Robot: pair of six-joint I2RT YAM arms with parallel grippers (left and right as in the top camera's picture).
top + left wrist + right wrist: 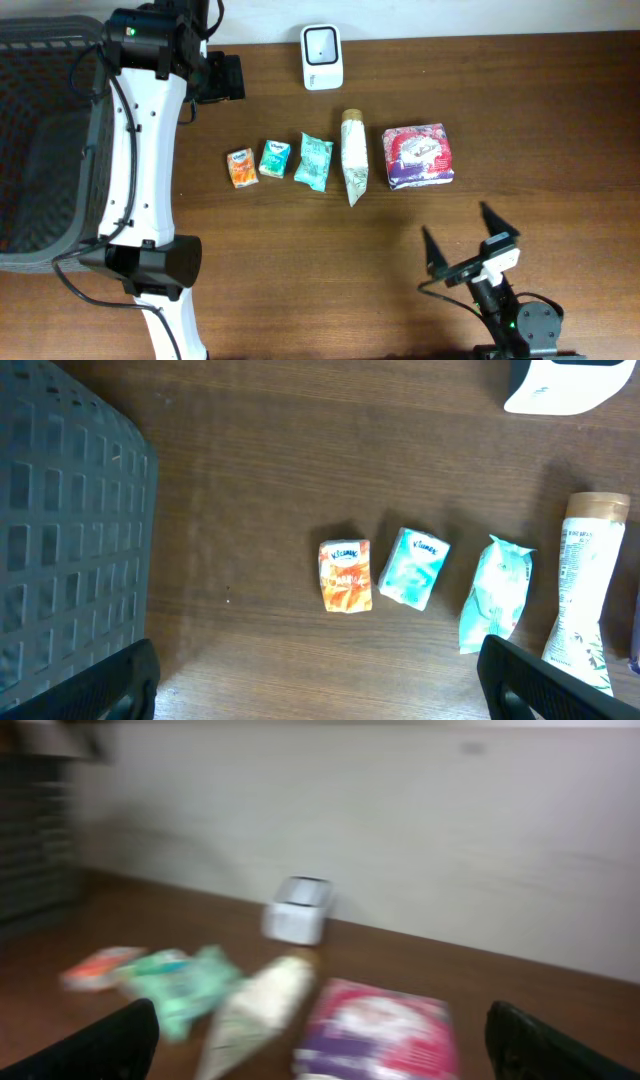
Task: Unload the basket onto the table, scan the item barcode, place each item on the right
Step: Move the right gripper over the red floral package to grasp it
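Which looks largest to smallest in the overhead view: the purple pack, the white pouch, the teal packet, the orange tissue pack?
1. purple pack
2-3. white pouch and teal packet: the pouch is longer, the packet wider, too close to rank
4. orange tissue pack

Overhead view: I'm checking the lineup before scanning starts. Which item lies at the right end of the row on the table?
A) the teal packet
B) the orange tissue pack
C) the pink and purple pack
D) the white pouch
C: the pink and purple pack is the rightmost item in the row, just past the white pouch.
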